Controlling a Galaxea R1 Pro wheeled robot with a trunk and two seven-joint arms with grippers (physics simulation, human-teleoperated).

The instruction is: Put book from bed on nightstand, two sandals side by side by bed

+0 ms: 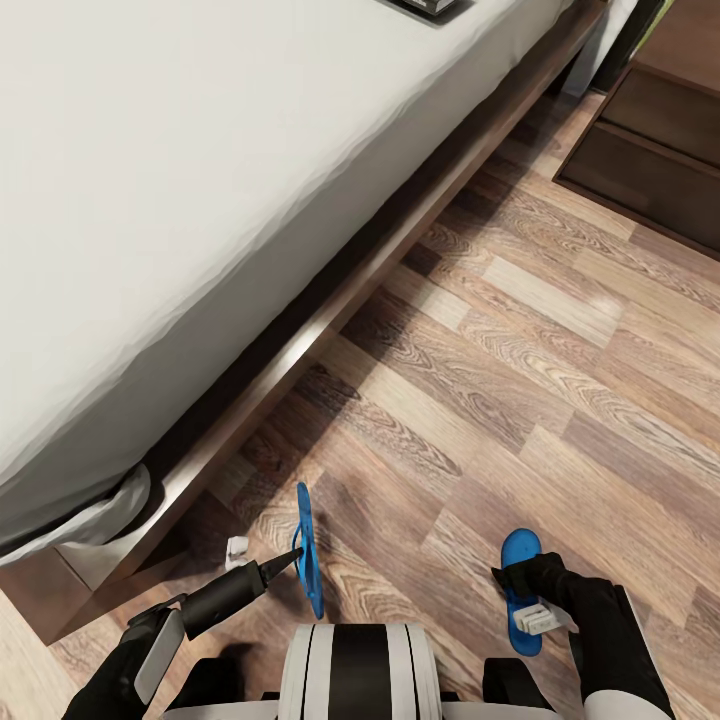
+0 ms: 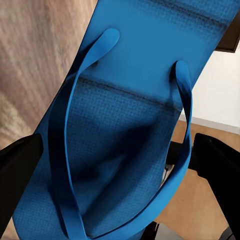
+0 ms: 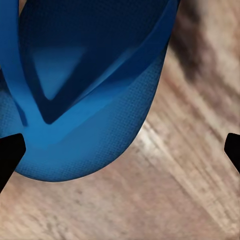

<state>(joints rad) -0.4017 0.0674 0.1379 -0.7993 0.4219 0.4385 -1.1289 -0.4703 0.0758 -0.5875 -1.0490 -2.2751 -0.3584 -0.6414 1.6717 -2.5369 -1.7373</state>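
Sandal-placing step: left gripper (image 1: 296, 556) holds one sandal (image 1: 309, 548) on edge; right gripper (image 1: 527, 600) stands wide over the other sandal (image 1: 520, 590) (flat on the floor (image 1: 520, 380)). Next, lay them together beside the bed (image 1: 200, 200).

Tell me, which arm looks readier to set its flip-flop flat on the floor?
Probably the right. Its sandal lies roughly flat near the floor, at the right gripper. The left gripper holds its sandal on edge, needing a turn first.

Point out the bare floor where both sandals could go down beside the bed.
Bare planks run along the bed frame, out toward the dark cabinet. It is crowded only near the robot, where the left gripper holds one sandal on edge and the right sandal lies under the right gripper.
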